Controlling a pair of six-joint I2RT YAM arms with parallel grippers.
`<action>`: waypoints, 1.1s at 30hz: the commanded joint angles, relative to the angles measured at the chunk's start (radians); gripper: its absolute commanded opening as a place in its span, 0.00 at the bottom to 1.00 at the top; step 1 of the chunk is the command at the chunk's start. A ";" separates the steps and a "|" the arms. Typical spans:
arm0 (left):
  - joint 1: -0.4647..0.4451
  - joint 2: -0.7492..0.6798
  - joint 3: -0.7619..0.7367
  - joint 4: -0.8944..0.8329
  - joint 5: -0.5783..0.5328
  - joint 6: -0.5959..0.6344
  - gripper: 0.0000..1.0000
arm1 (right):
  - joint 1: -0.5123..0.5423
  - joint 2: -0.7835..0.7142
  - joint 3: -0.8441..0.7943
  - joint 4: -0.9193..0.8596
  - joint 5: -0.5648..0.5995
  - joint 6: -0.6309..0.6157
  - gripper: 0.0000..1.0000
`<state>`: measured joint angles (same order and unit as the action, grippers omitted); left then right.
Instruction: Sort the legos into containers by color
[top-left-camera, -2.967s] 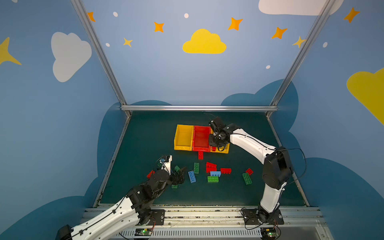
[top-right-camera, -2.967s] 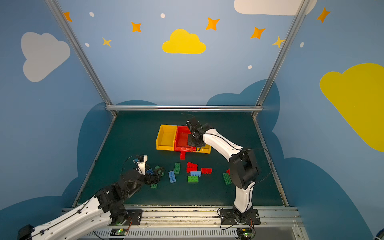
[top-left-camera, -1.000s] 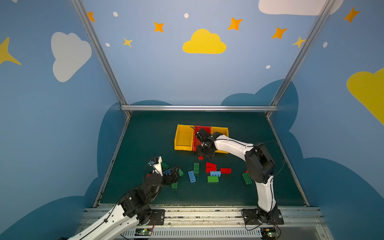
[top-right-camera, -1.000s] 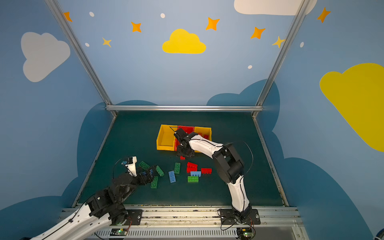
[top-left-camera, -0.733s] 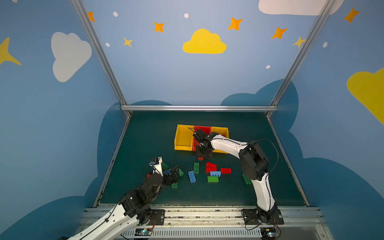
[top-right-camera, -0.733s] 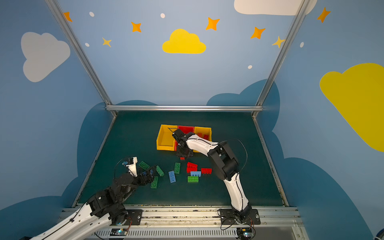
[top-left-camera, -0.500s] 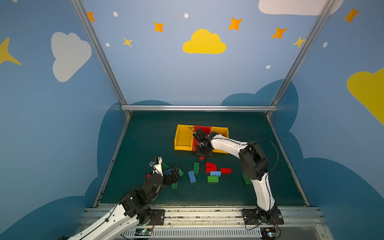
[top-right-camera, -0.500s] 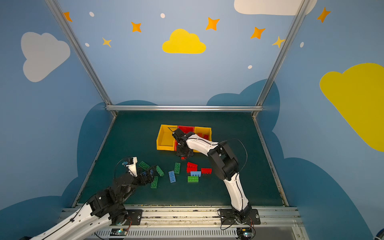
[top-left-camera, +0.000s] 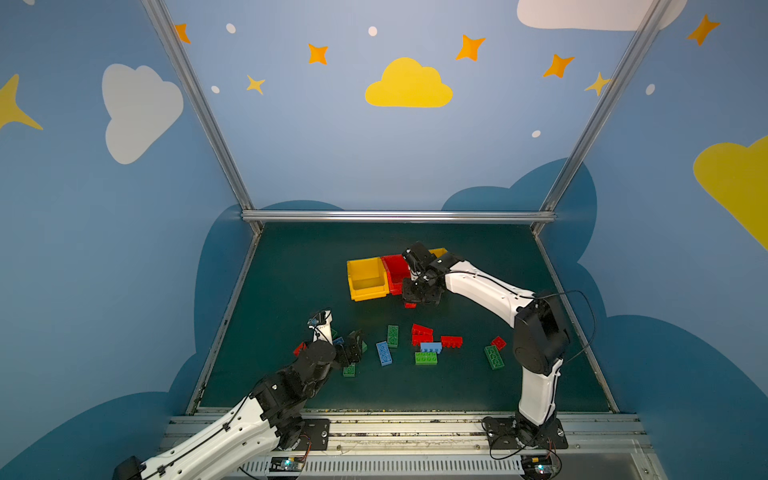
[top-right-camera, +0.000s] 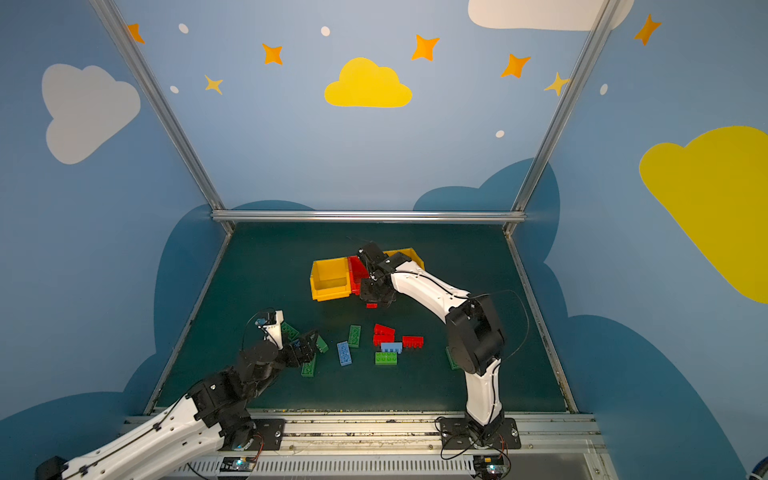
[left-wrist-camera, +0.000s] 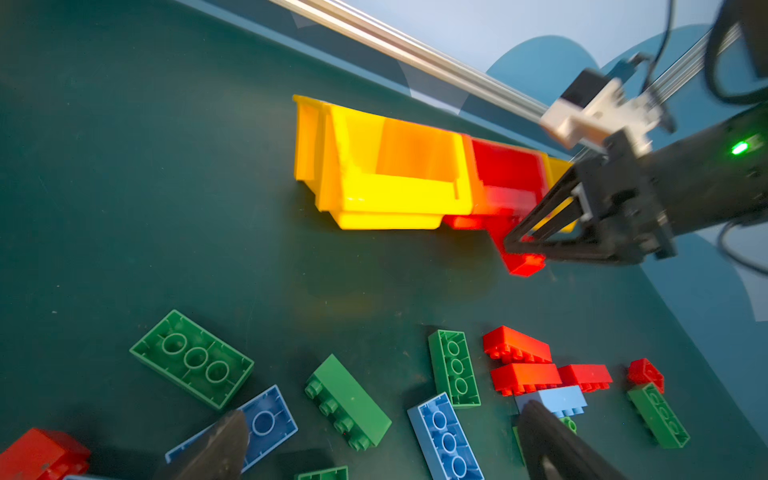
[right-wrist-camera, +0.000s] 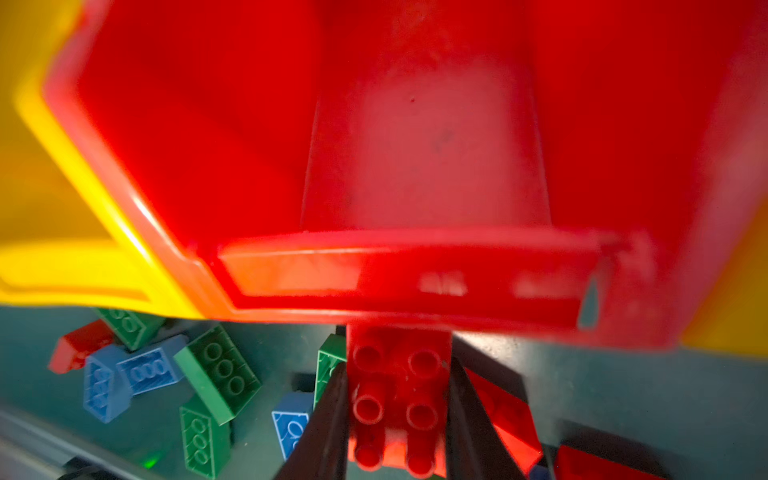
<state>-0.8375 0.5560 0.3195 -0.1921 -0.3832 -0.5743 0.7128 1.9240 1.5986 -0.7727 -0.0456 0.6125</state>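
Half open a second ago, the right gripper now pinches the red brick just in front of the red bin, ready for lifting in; the left gripper gapes wide.

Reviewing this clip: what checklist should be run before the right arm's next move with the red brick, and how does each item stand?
1. Right gripper shut on the red brick: ok.
2. Brick colour matches the red bin: ok.
3. Brick raised above that bin's front rim: not ok, it sits low in front of it.
4. Room in the red bin: ok, the visible floor is bare.
5. Left gripper open and away from the red bin: ok.
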 joint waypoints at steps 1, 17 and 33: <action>0.007 0.046 0.039 0.052 -0.007 0.023 1.00 | -0.037 -0.004 -0.019 0.029 -0.043 -0.037 0.23; 0.012 0.022 0.052 0.000 -0.046 0.034 1.00 | -0.041 0.073 -0.124 0.123 -0.068 -0.051 0.23; 0.023 -0.156 0.009 -0.082 -0.077 0.034 1.00 | -0.039 0.320 0.229 0.008 -0.141 -0.054 0.24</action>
<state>-0.8185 0.4042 0.3416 -0.2523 -0.4473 -0.5545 0.6758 2.2524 1.8183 -0.7143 -0.1696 0.5644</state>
